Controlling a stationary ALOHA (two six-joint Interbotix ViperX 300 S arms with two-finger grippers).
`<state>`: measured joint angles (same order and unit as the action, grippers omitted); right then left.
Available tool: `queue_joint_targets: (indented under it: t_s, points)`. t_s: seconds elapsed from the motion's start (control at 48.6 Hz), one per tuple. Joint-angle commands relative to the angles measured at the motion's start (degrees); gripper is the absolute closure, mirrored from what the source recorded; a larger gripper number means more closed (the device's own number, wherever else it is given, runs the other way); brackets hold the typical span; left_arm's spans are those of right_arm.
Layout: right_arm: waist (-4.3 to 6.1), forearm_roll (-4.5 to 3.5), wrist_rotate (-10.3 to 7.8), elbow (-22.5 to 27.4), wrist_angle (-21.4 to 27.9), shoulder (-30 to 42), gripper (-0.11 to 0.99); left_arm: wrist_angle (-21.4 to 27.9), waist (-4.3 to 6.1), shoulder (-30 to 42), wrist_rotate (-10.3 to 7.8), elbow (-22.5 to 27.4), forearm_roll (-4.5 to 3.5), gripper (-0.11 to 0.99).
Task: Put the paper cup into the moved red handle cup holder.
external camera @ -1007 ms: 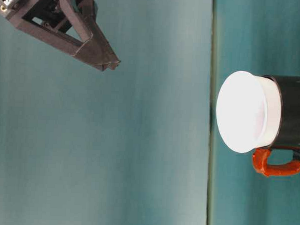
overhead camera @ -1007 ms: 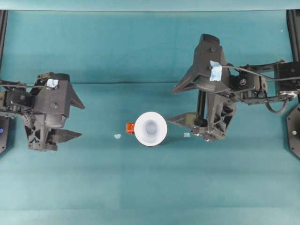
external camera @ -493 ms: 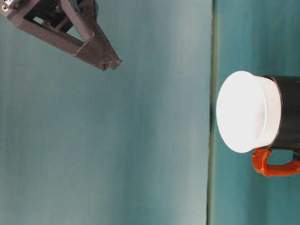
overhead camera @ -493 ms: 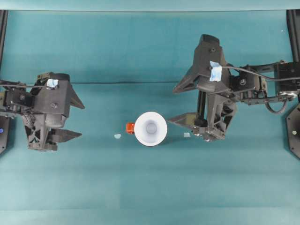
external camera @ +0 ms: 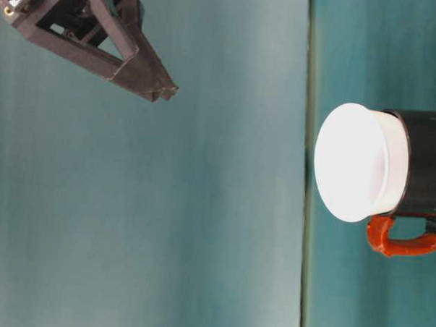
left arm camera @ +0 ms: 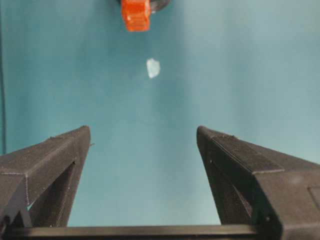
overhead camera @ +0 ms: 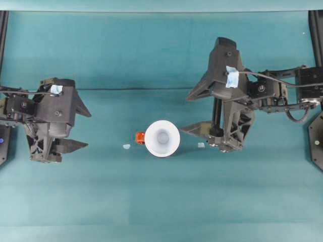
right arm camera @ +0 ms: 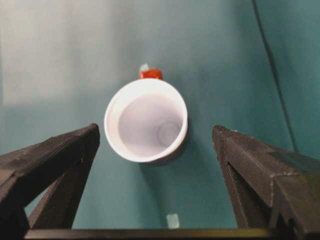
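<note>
Teal cloth covered the table [overhead camera: 161, 201] from edge to edge, a seam running across it partway toward the far edge. From overhead, the paper cup [overhead camera: 162, 138] sat near the table's middle, nested in the red handle cup holder [overhead camera: 140, 137], whose orange-red tab stuck out on the side toward the left arm. Two small pale scraps lay on the cloth, one [overhead camera: 126, 146] just beyond the tab and the other [overhead camera: 201, 145] between the cup and the right arm. The left end effector [overhead camera: 81, 129] hung well apart from the cup, fingers spread. The right end effector [overhead camera: 191, 112] stood near the cup, also spread wide, touching nothing.

At table level, the cup's white rim [external camera: 352, 162] rose above the holder's glossy black wall [external camera: 426, 164], the handle loop [external camera: 403, 237] on its side. One dark finger of an end effector [external camera: 146, 77] hung high above the table.

From the left wrist, both fingers [left arm camera: 50, 160] framed bare cloth, with a scrap [left arm camera: 153, 68] and the red tab [left arm camera: 136, 14] ahead.

From the right wrist, the spread fingers [right arm camera: 260, 165] framed the cup [right arm camera: 146, 120], its inside empty, a scrap [right arm camera: 172, 220] lying between.
</note>
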<state>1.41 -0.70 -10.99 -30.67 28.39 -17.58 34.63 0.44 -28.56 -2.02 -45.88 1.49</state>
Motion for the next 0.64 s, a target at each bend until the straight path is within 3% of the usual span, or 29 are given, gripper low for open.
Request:
queue_joint_targets:
  t_s: [0.0,0.617]
  points:
    - [-0.18,0.09,-0.26,0.26,-0.26,-1.14,-0.01,-0.26,0.09,-0.53,0.09,0.62,0.18,-0.03]
    - [-0.18,0.18,-0.09,1.23,-2.90,-1.49,-0.01,-0.26,0.09,-0.44,0.44,0.70,0.18,-0.03]
